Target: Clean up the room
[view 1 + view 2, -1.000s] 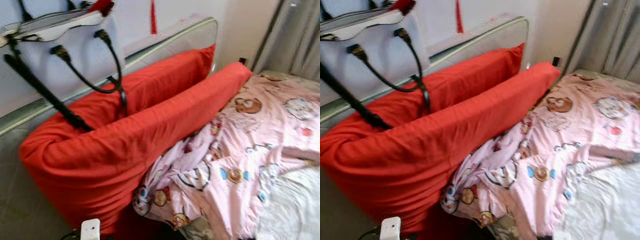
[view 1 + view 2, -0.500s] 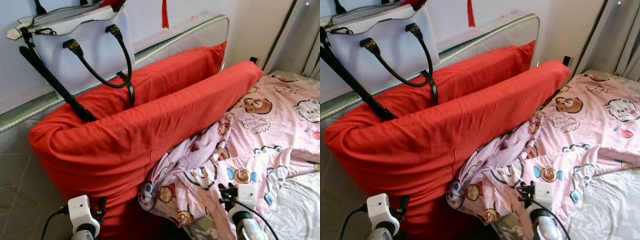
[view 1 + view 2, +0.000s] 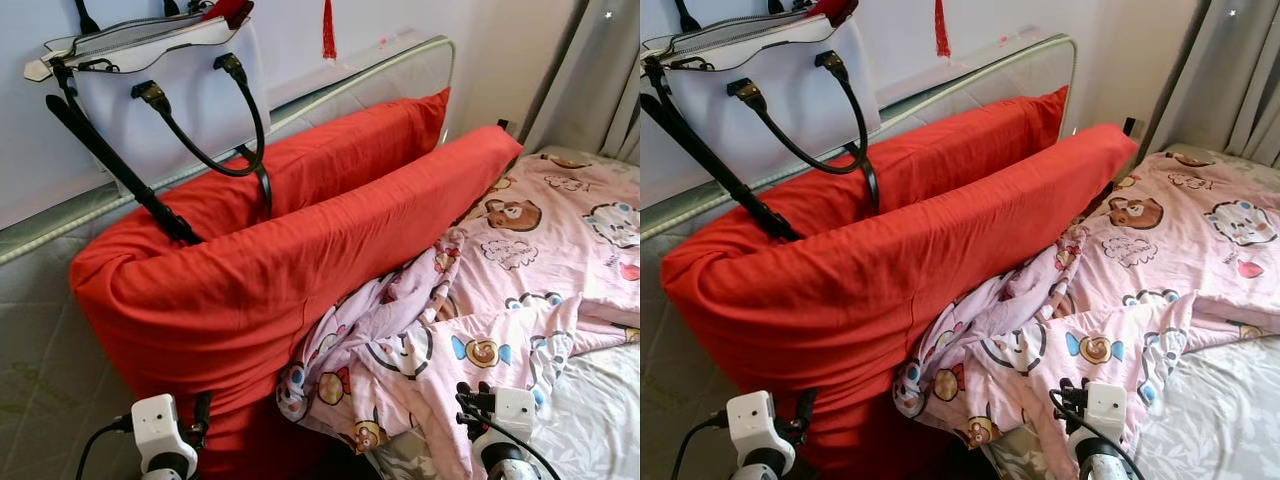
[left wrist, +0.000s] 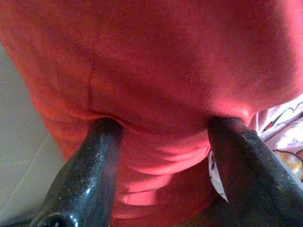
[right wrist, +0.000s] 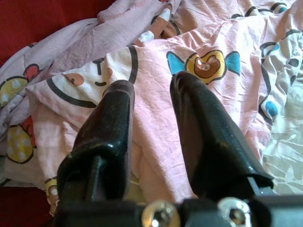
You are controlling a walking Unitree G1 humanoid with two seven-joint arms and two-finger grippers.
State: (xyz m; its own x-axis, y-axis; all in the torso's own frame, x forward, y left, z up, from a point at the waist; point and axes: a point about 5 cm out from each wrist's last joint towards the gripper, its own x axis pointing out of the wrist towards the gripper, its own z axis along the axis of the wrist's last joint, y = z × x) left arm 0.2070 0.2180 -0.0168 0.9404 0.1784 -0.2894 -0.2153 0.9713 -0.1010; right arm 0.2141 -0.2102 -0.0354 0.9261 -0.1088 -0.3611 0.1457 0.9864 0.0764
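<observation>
**Bed head: pillow, quilt, handbag, two grippers**

One long red pillow [image 3: 290, 250], stood on edge, folded double with its bend at the left, leaning against a silver-framed headboard [image 3: 400, 65]. Front half longer, reaching toward grey curtains [image 3: 590, 80].

White handbag [image 3: 770, 85] with black handles and strap, hung on the wall above the rear half; strap trailing down between the halves. Red tassel [image 3: 328, 25] hanging on the wall beside it.

Pink cartoon-print quilt [image 3: 500, 290], crumpled, bunched against the foot of the front half and spread across the bed. Pale leaf-patterned sheet [image 3: 1210, 410] exposed at the near corner.

Left gripper [image 4: 163, 125]: fingers [image 4: 94, 161] spread wide, tips pressed into the red pillow fabric, nothing clasped.

Right gripper [image 5: 151, 85]: fingers parted a little, poised just over a fold of the quilt near a candy motif, holding nothing; contact with the cloth unclear.
</observation>
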